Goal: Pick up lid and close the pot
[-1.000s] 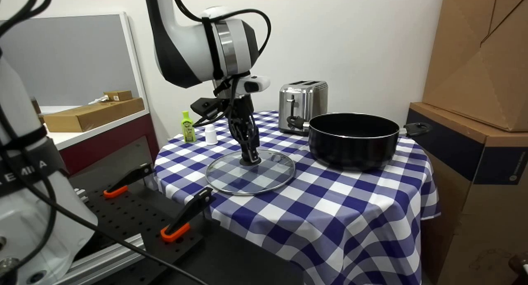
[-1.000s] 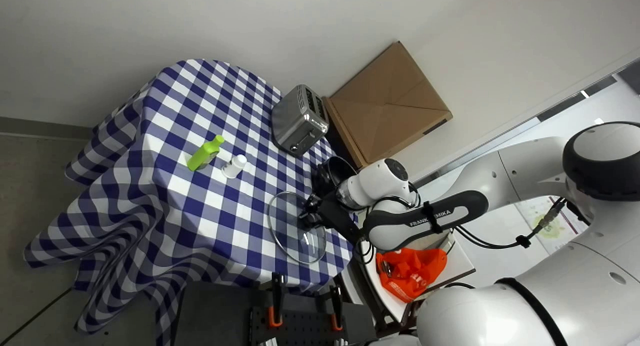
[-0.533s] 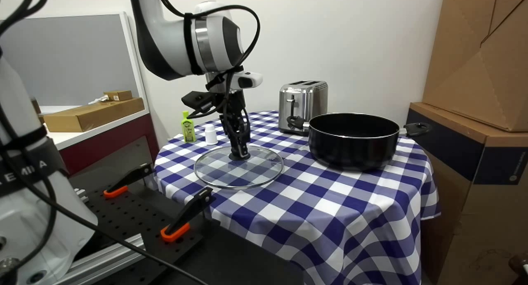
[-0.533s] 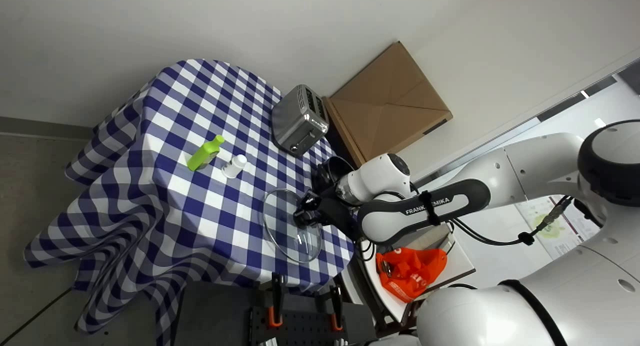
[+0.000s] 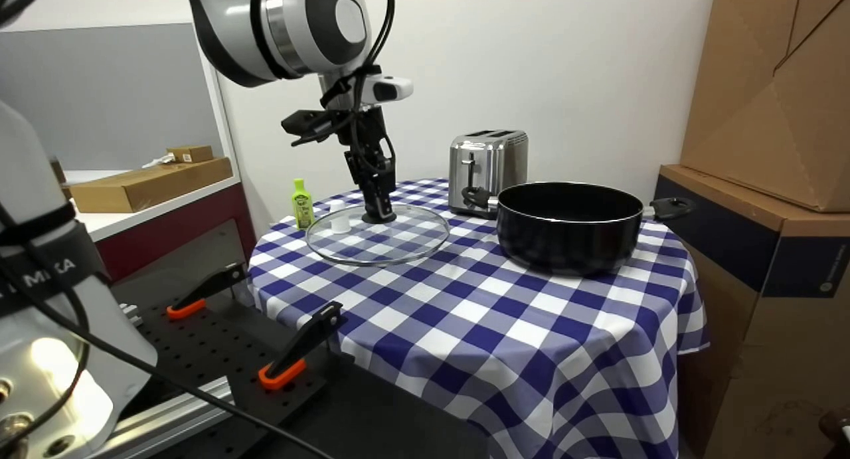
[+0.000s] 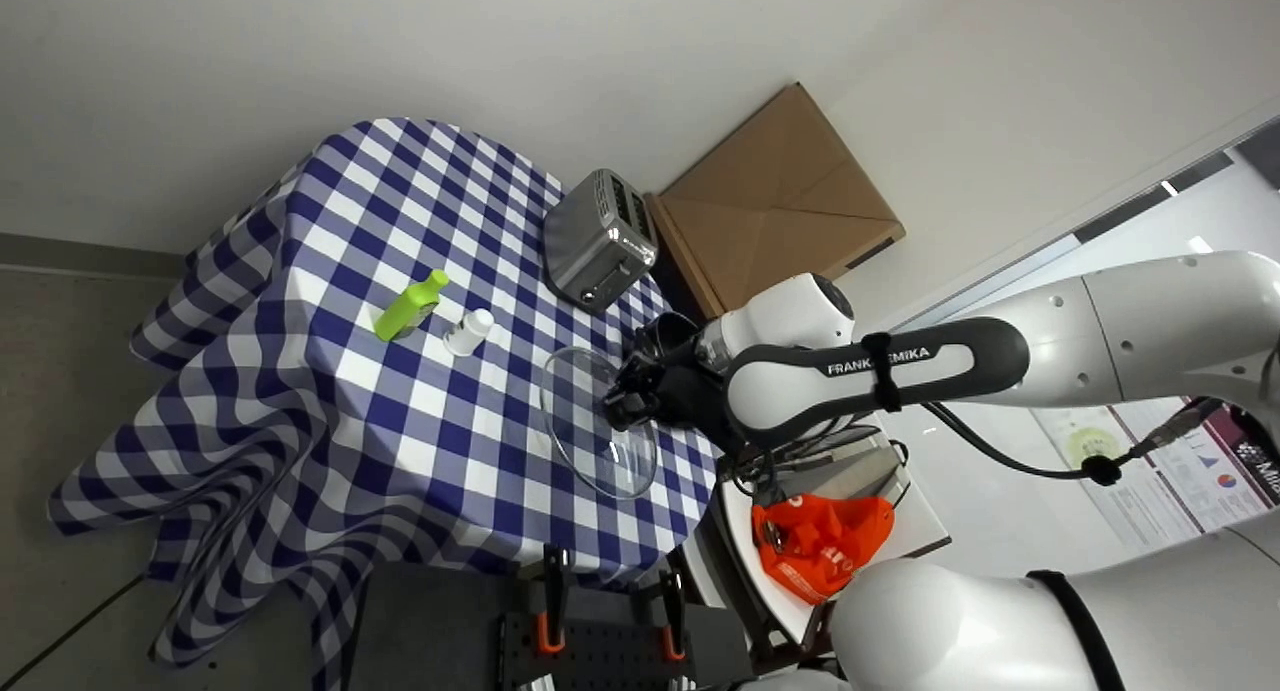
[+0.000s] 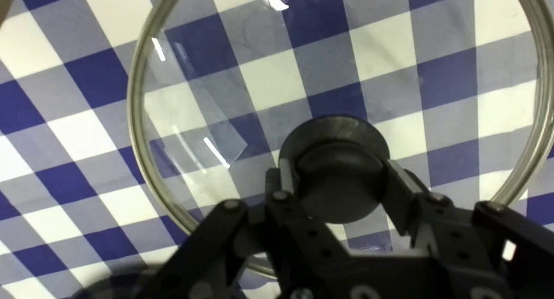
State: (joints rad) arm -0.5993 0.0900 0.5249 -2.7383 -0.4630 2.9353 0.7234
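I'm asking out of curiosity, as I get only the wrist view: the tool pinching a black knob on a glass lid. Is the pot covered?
Observer: No. In an exterior view, the pot stands uncovered.
Visitor: Is anything near it?
Observer: A shiny toaster stands just behind one of its handles in that view.
Visitor: Does what I'm watching rest on anything?
Observer: Apparently not: in an exterior view, the lid seems to hang above the checked tablecloth.

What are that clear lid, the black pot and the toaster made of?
Lid: smooth, probably glass; the checked cloth shows through and bright glints sit on it. Its rim: silvery, likely metal. Pot: glossy black with a gleaming edge, perhaps coated metal. Toaster: shiny, likely steel, given its mirror-like reflections.
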